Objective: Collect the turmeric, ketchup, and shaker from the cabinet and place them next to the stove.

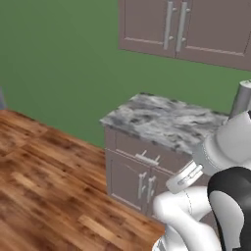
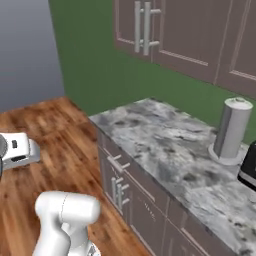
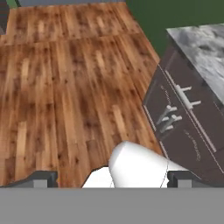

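Spreading wide at 6 o'clock in the hand view, holding nothing between the fingertips (image 3: pixel 43 179): tool (image 3: pixel 113 179) hanging open and empty over the wooden floor (image 3: pixel 65 87)

Looking out from the hand view at planks running up towards 12 o'clock, with a marble-topped counter (image 3: pixel 201 39) sitting at 2 o'clock and its brown base doors (image 3: pixel 183 122) dropping towards 4 o'clock

Finding on that counter, in the right base view, a tall grey cylinder (image 2: pixel 231 130) standing upright at 3 o'clock and a dark appliance (image 2: pixel 249 167) cutting in just below it at the frame edge; wall cupboards (image 2: pixel 190 35) with long bar handles hanging at 1 o'clock against the green wall (image 2: pixel 95 65)

Judging progress as barely begun: carrying nothing, having nothing set down on the marble top, and facing neither the open-shelved cabinet nor the stove

Taking the turmeric, ketchup and shaker to be waiting on the cabinet shelves somewhere off these frames, though unable to tell exactly where

Leaving, by this reading, everything to do: driving to the cabinet, reaching in for each of the three in turn, and carrying each across to a spot beside the stove
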Available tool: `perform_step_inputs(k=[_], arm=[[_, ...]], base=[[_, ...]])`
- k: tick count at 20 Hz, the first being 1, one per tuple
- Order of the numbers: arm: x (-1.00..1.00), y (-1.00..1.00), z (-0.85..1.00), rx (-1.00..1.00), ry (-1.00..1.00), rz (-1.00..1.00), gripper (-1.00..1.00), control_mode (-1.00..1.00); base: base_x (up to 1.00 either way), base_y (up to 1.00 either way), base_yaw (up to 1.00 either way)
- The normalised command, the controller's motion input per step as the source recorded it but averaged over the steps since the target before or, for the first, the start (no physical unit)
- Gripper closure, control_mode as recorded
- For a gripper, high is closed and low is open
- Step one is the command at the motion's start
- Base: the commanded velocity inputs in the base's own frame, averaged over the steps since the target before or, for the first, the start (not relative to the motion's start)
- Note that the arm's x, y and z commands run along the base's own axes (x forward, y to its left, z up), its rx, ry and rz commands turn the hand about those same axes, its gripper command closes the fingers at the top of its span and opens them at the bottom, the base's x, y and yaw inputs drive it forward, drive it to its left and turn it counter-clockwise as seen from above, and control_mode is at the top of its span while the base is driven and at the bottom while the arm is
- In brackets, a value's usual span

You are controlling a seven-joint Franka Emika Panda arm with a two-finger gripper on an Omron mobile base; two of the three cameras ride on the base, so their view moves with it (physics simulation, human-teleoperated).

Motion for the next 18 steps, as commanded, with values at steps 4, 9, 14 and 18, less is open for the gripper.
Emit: perform_step_inputs(k=[4, 9, 14, 18], arm=[[0.0, 0.0, 0.0, 0.0, 0.0, 0.0, -1.0, 1.0], [0.0, 0.0, 0.0, 0.0, 0.0, 0.0, -1.0, 1.0], [0.0, 0.0, 0.0, 0.0, 0.0, 0.0, -1.0, 1.0], [0.0, 0.0, 0.0, 0.0, 0.0, 0.0, -1.0, 1.0]], base=[[0.0, 0.62, 0.58], [0.02, 0.57, 0.57], [0.21, 0.42, 0.56], [0.38, 0.29, 0.55]])
